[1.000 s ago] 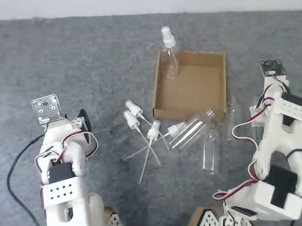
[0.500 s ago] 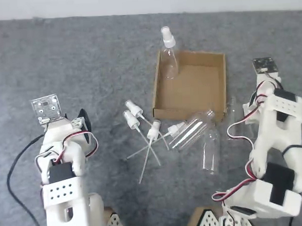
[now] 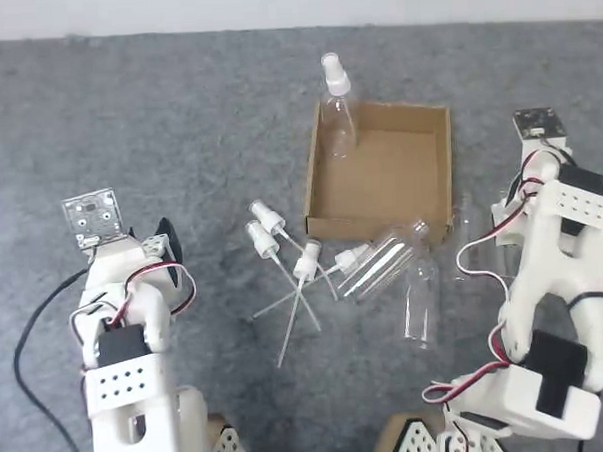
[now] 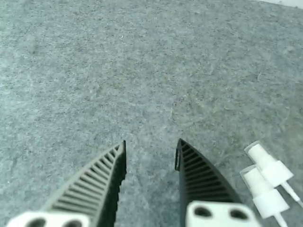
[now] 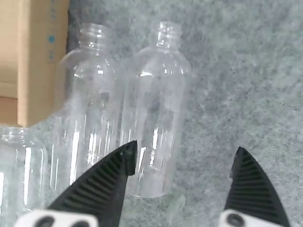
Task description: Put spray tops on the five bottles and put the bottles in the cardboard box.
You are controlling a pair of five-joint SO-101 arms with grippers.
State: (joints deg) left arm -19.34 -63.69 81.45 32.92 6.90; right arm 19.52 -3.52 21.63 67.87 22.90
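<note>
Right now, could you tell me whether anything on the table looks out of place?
Nothing looks spilled or damaged. The loose spray tops lie in a heap left of the cardboard box with their tubes crossed, and two uncapped bottles lie on their sides beside the box, by the open right gripper.

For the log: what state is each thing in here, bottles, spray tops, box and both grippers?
box: open-topped, one bottle inside.
bottle in box: upright, spray top on.
front bottles: two, lying, no tops.
side bottles: two, lying by the box, no tops.
loose tops: four, on the carpet.
left gripper: open, empty.
right gripper: open, empty, above a side bottle.
</note>
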